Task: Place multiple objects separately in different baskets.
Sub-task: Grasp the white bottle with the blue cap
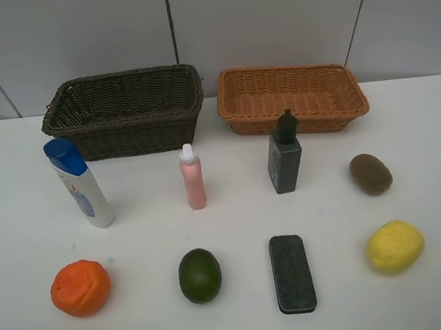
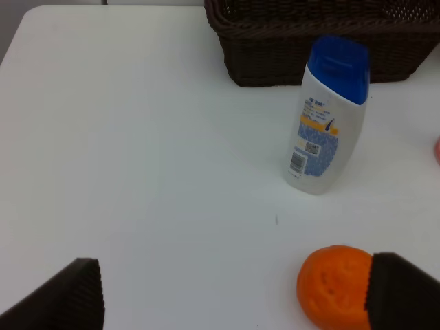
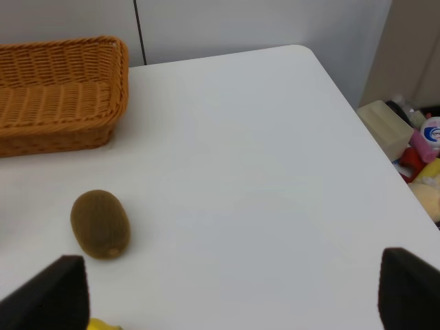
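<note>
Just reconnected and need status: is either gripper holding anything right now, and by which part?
Nothing is held. The left gripper and right gripper both stand open; the orange lies free on the table.

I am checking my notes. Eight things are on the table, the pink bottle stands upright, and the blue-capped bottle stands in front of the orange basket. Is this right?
Only the basket is wrong. The blue-capped bottle stands in front of the dark brown basket, as the high view shows. The rest is right.
</note>
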{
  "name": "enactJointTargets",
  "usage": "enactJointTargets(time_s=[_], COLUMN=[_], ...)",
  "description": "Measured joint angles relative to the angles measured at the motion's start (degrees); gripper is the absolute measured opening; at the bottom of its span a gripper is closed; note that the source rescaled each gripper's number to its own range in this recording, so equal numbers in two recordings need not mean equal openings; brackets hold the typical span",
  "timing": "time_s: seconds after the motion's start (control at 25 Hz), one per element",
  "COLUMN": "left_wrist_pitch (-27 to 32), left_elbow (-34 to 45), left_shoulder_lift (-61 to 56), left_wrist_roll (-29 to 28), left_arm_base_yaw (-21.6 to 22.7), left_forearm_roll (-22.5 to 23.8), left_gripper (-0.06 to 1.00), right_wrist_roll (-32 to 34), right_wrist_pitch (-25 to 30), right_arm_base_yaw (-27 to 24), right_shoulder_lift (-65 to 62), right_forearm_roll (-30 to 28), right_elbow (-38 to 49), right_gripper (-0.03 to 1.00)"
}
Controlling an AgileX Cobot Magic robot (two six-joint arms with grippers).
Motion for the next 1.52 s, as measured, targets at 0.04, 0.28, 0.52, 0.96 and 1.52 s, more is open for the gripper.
enactJointTargets(time_s=[0.04, 0.28, 0.52, 0.96, 1.52], left_wrist_pitch=[0.0, 0.0, 0.0, -7.4, -4.0], left_elbow=[0.0, 0.0, 0.0, -7.1, -33.1], left_shoulder_lift=[0.0, 0.0, 0.0, 28.2, 82.2], left_wrist_roll=[0.0, 0.0, 0.0, 0.0, -9.7], left_arm_base_yaw=[0.0, 0.0, 0.0, 0.0, -5.8], left_forearm_roll=[0.0, 0.0, 0.0, -2.0, -14.2], left_gripper=[1.00, 1.00, 1.00, 1.00, 1.00], right_wrist_roll=[0.0, 0.0, 0.0, 0.0, 0.0], right_wrist_pitch=[0.0, 0.0, 0.0, 0.0, 0.0], right_arm_base_yaw=[0.0, 0.0, 0.0, 0.0, 0.0], right_shoulder_lift=[0.0, 0.0, 0.0, 0.0, 0.0], right_forearm_roll=[0.0, 0.0, 0.0, 0.0, 0.0], right_elbow=[0.0, 0.0, 0.0, 0.0, 0.0], right_gripper=[1.00, 1.00, 1.00, 1.00, 1.00])
